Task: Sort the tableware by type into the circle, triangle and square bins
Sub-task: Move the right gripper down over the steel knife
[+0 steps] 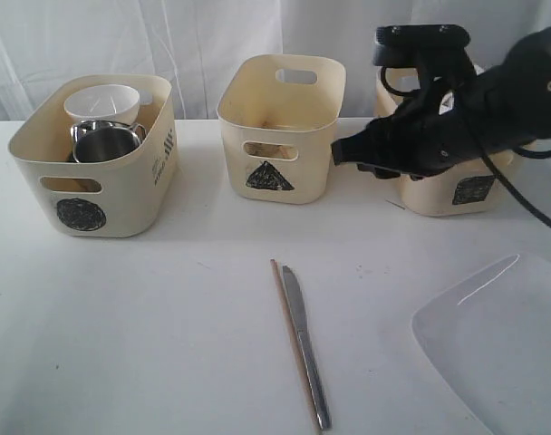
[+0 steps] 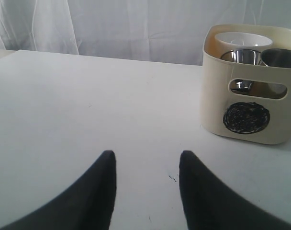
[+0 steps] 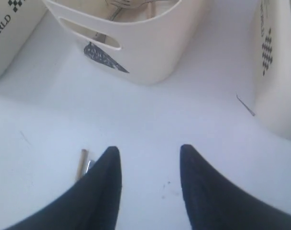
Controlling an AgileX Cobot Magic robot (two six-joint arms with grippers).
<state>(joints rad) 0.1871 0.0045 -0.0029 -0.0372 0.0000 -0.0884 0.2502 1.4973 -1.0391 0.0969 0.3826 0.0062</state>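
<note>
Three cream bins are sitting in a row at the back of the table [image 1: 167, 299]: circle bin [image 1: 90, 172] on the left, holding a white bowl [image 1: 101, 101] & steel mugs [image 1: 103, 142]; triangle bin [image 1: 280, 127] mid; square bin [image 1: 457, 186] right, partly behind the R arm [image 1: 493, 100]. A knife [image 1: 304, 340] & wooden chopstick [image 1: 284, 299] are lying side by side in front of the triangle bin. The white plate [image 1: 502, 344] is sitting front right. The L gripper [image 2: 145, 155] is hovering w/ jaws apart, nothing btwn them; the R gripper [image 3: 148, 151] is doing likewise near the triangle bin.

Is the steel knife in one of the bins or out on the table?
Out. The steel knife lies flat on the table beside a chopstick, in front of the triangle bin.
</note>
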